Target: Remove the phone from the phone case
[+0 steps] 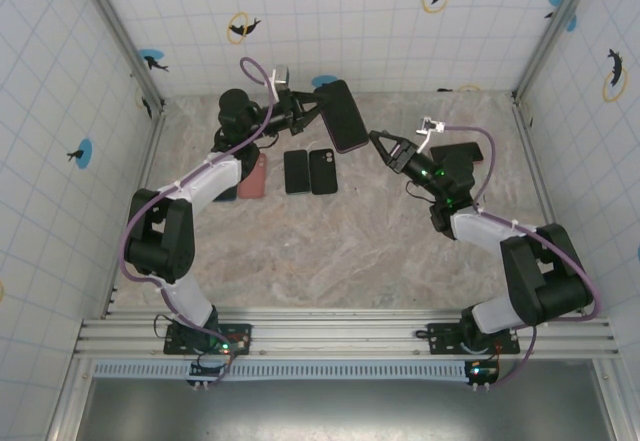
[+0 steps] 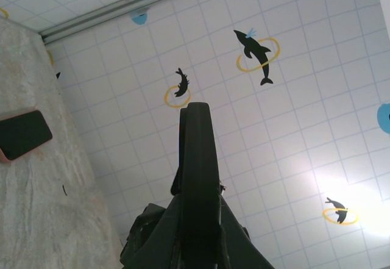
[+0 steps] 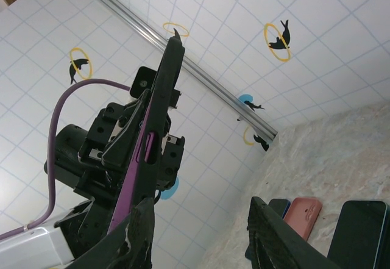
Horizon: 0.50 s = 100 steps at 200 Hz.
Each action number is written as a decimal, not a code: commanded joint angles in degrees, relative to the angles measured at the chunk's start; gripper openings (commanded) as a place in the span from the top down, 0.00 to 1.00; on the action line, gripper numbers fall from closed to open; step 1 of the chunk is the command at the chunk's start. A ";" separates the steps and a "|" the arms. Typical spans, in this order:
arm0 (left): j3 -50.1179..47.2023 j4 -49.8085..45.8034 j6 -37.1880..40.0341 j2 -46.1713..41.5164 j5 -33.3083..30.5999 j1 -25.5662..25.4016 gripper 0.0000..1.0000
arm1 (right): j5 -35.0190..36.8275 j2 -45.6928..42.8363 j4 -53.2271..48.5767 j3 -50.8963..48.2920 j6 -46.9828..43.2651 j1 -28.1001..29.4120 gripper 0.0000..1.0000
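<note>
Right wrist view puts the right gripper [image 3: 201, 208], fingers spread open, just short of the phone [image 3: 166, 74] in its purple case [image 3: 131, 174]. It is held edge-on at eleven o'clock by the left gripper [image 1: 308, 108], which is clamped on the case above the table [image 1: 350, 251]. A pinch that catches case and phone together, or shoves sideways, could twist it loose onto the spare phones [image 1: 309, 171].

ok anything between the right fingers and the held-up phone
Nothing. In the top view, just a short gap over bare table separates the open right fingers from the cased phone.
</note>
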 commanded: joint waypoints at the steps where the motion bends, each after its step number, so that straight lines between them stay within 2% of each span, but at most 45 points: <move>1: -0.29 3.20 0.39 -0.55 -0.48 -0.14 0.98 | -0.99 0.61 3.33 1.31 0.32 0.59 0.57; 46: -0.47 1.77 1.63 -0.66 -0.76 -0.14 0.98 | -0.41 0.39 4.96 1.05 1.33 0.45 0.57; 100: -0.03 5.04 -1.39 -0.38 -1.02 -0.11 0.98 | -2.24 1.31 2.23 1.30 0.30 1.15 0.58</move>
